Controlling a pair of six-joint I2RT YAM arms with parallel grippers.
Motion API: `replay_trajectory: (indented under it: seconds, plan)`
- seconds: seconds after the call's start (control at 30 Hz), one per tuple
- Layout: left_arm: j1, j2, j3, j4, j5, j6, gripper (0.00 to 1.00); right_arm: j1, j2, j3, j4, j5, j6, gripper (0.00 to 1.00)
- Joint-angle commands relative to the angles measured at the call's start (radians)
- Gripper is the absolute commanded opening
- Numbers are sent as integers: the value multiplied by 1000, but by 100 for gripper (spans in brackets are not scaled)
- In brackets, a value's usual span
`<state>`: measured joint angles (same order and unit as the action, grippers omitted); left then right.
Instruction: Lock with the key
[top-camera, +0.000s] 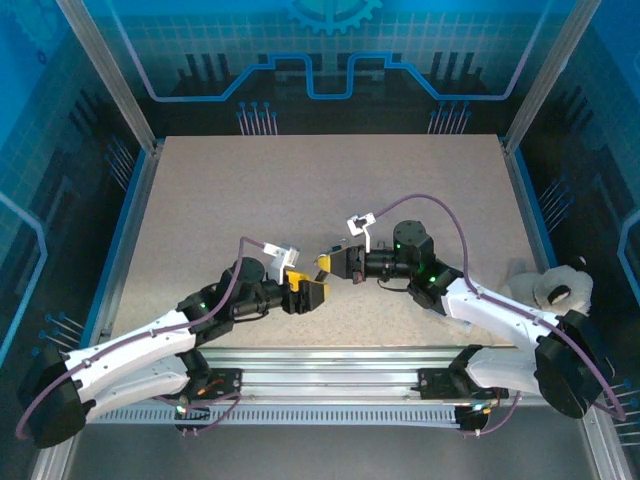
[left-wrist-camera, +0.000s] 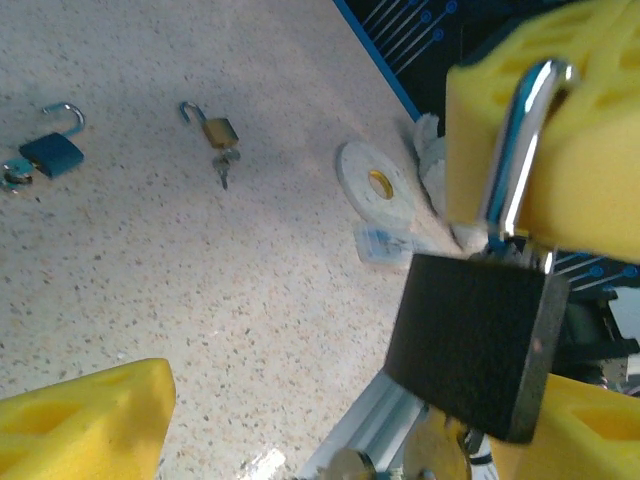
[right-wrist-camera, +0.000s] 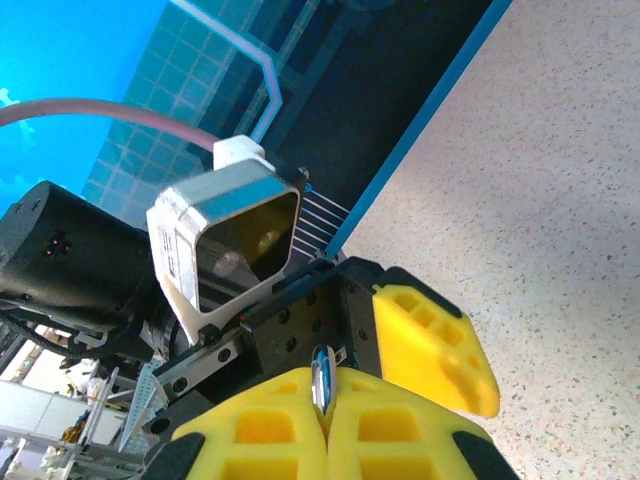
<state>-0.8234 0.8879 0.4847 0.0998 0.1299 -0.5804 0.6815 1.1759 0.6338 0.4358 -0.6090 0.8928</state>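
We see both arms meet well above the speckled table (top-camera: 300, 180), right claw (top-camera: 326, 263) clamping yellow foam pads (left-wrist-camera: 600, 200) on the chrome hoop (left-wrist-camera: 515, 150) of a boxy black padlock (left-wrist-camera: 475, 345), left claw (top-camera: 307, 289) spread wide before it.

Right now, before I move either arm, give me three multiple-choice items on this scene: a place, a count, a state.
1. Where is the black square-bodied padlock?
A. flat on the table
B. inside a tape roll
C. hanging by its silver shackle from the right gripper

2. How many other padlocks lie on the speckled table?
A. none
B. two
C. five

3. How do the left gripper's yellow foam fingers stand?
A. wide apart
B. shut on a key
C. shut on a tape roll

Answers: 1 C, its yellow pads clamp the shackle. 2 B, a blue padlock and a small brass padlock. 3 A, a broad gap separates them.
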Motion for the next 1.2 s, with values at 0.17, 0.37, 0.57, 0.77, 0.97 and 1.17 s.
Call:
replay_trajectory:
  seconds: [0.17, 0.37, 0.57, 0.77, 0.97, 1.17]
  plan:
    - [9, -38, 10, 33, 42, -6, 76, 9, 20, 48, 37, -15, -2, 0]
    - [9, -23, 38, 7, 43, 26, 66, 13, 24, 35, 36, -12, 1, 0]
    - [10, -14, 44, 12, 37, 37, 53, 22, 22, 40, 15, -3, -5, 0]
    - [17, -16, 42, 35, 16, 34, 45, 41, 40, 37, 27, 5, -4, 0]
    - [19, -17, 49, 35, 17, 38, 36, 46, 44, 27, 33, 16, -3, 0]
    - [21, -9, 42, 43, 24, 28, 28, 46, 38, 17, 32, 35, -1, 0]
